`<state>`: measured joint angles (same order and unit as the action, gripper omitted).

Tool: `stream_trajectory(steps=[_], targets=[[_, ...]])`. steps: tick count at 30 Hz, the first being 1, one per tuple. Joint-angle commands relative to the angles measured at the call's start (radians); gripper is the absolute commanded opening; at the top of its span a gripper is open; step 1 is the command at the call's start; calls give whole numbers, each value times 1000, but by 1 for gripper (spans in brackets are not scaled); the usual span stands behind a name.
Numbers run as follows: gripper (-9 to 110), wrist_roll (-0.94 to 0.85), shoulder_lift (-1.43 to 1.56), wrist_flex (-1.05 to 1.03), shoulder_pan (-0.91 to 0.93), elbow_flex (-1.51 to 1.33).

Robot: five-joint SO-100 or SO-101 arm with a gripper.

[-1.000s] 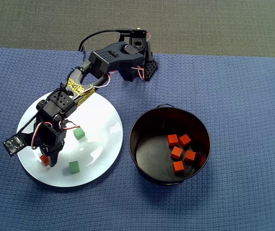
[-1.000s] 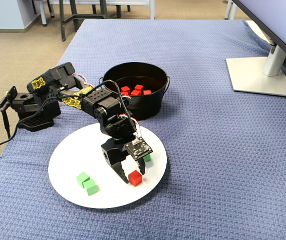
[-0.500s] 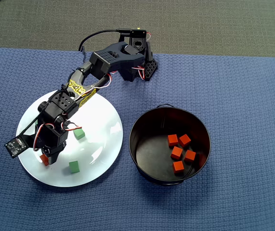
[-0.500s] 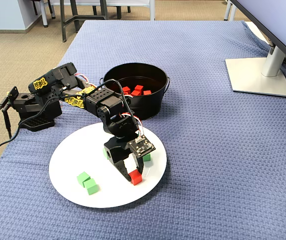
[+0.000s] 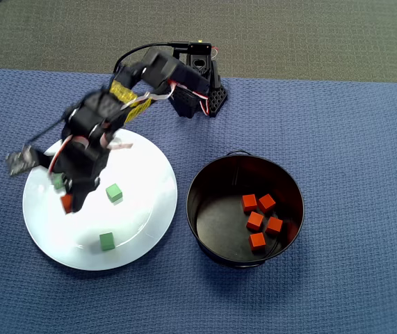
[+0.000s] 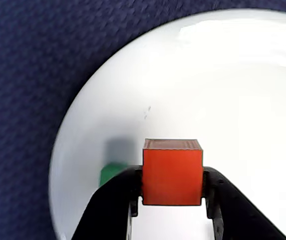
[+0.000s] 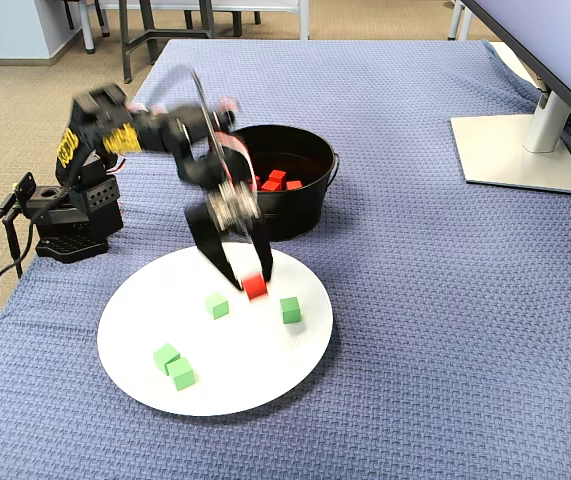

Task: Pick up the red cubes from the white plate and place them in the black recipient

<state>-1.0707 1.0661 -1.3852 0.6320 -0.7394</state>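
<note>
- We see the gripper (image 6: pixel 172 200) closed on one red cube (image 6: pixel 172 172), its two black fingers (image 6: pixel 117 192) pressing the cube's left and right sides in the wrist view.
- The held cube has no long axis; in the wrist view its faces sit square to the fingers, one flat face turned toward the camera.
- In the overhead view the held cube (image 7: pixel 255 287) is over the left part of the white plate (image 7: pixel 145 300); it is lifted clear of the surface.
- Five more red cubes (image 5: pixel 259 221) lie clustered in the black recipient (image 5: pixel 205 177), right of the plate in the overhead view.
- Green cubes (image 7: pixel 173 365) lie scattered on the plate.
- Plate and pot rest on a blue cloth (image 5: pixel 337 132).
</note>
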Motion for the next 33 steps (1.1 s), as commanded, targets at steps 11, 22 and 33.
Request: stream_trajectory(steps=[11, 22, 33], targets=[[0, 259, 798, 20, -403, -589], [0, 696, 884, 213, -755, -857], [26, 874, 917, 213, -884, -902]])
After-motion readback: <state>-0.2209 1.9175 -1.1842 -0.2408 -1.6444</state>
